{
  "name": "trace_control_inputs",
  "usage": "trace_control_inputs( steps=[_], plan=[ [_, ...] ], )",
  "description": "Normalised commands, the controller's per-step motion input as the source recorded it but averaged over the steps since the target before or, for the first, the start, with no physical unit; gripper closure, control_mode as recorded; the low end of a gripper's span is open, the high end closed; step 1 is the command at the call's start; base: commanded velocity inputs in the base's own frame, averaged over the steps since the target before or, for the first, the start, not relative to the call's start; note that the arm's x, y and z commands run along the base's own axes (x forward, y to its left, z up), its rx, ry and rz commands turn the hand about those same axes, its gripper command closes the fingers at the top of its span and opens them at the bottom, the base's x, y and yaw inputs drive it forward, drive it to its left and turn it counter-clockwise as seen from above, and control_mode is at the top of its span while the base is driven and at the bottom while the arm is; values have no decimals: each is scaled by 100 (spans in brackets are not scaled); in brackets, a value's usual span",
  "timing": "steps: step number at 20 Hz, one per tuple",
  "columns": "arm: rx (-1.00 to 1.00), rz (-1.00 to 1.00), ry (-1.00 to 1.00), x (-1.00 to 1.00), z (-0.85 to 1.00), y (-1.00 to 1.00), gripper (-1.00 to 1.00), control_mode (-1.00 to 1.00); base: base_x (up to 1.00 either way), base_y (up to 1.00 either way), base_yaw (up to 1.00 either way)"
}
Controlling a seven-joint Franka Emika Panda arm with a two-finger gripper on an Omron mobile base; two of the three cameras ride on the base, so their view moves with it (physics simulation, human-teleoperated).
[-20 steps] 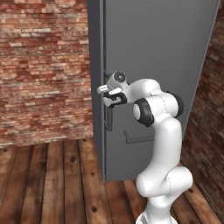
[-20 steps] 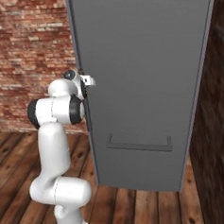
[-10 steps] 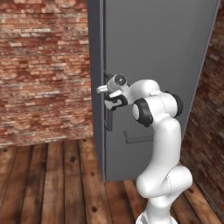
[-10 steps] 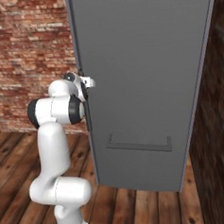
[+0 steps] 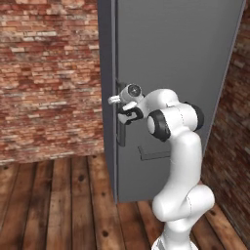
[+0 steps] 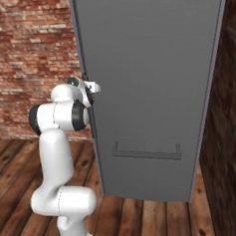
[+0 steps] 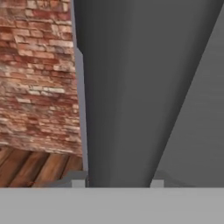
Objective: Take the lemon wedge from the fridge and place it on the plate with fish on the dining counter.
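The fridge (image 5: 176, 58) (image 6: 146, 63) is a tall dark grey cabinet with its door closed. Its vertical dark bar handle (image 5: 120, 137) runs down the door's left edge. My gripper (image 5: 122, 115) (image 6: 91, 93) is at that handle, at mid height. In the hand view the handle (image 7: 122, 109) runs up between my two fingertips, and my gripper (image 7: 117, 183) is shut on it, with each tip against a side of the bar. The lemon wedge is hidden behind the closed door. The plate with fish and the dining counter are out of view.
A red brick wall (image 5: 49, 73) stands left of the fridge and a darker brick wall (image 6: 229, 107) is on its right. The floor (image 5: 58, 205) is wooden planks. A long horizontal drawer grip (image 6: 146, 151) sits low on the fridge front.
The fingers have closed in from wide open onto the handle bar. The arm has dipped slightly at the hand, and the base has stayed where it was.
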Motion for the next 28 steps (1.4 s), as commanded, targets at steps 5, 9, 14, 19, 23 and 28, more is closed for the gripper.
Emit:
trace_control_inputs(
  steps=[5,9,14,19,23,28],
  plan=[
    [0,-4,-3,-24,0,-11,100,-100,0,0,0],
    [0,-18,0,-93,0,-52,100,-100,0,0,0],
    [0,-28,0,-100,0,-78,100,-100,0,0,0],
    [3,-35,0,-100,11,-91,100,-100,0,0,0],
    [4,-37,0,-100,19,-98,100,-100,0,0,0],
    [10,-39,0,-100,51,-97,-100,-100,0,0,0]
  ],
)
